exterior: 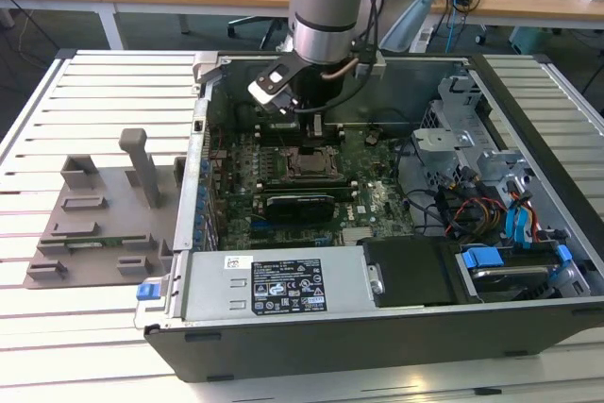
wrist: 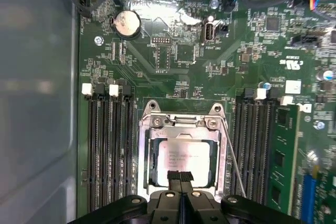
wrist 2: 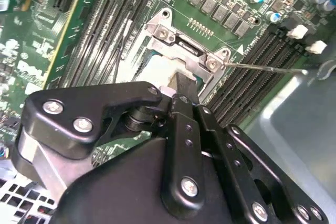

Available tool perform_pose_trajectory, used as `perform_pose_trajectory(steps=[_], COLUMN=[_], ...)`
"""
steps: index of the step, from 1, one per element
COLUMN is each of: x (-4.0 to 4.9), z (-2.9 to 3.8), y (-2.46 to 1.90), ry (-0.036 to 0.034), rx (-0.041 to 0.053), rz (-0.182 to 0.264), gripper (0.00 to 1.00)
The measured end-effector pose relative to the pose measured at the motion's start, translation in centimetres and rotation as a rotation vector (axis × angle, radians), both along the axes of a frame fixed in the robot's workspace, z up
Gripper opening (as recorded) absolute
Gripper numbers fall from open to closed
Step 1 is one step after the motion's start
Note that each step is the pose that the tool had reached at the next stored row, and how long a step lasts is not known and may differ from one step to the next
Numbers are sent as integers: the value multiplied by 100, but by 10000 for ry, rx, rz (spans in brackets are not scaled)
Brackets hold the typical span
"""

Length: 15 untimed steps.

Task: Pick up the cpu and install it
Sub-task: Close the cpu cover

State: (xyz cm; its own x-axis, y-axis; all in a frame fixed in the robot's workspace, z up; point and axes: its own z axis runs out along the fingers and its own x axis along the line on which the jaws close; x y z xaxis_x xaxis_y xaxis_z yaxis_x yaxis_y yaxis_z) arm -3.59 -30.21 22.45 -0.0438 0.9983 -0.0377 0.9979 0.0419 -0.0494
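The cpu [wrist: 184, 157] already lies flat inside the metal socket frame [wrist: 144, 150] on the motherboard, so pick-up and carry look finished. The hand [wrist: 181, 174] hangs directly over the chip's edge with its fingers pressed together, clamped on nothing. The thin retention lever [wrist: 234, 156] slants away from the frame, so latching seems left to do. In the exterior view, the grey tray [exterior: 94, 219] on the bench [exterior: 57, 346] sits at nine o'clock from the open case [exterior: 377, 337].
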Motion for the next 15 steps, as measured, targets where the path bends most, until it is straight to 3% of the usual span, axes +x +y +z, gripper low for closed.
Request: perform_pose_trajectory(steps=[4, 5, 7, 10, 15], x=[6, 6, 7, 6, 7], z=[142, 217, 305, 530, 790], y=[0, 0, 0, 0, 0], ry=[28, 36, 39, 42, 43], rx=[1, 0, 1, 0, 0], rz=[0, -1, 1, 0, 0], gripper=[11, 11, 11, 11, 11])
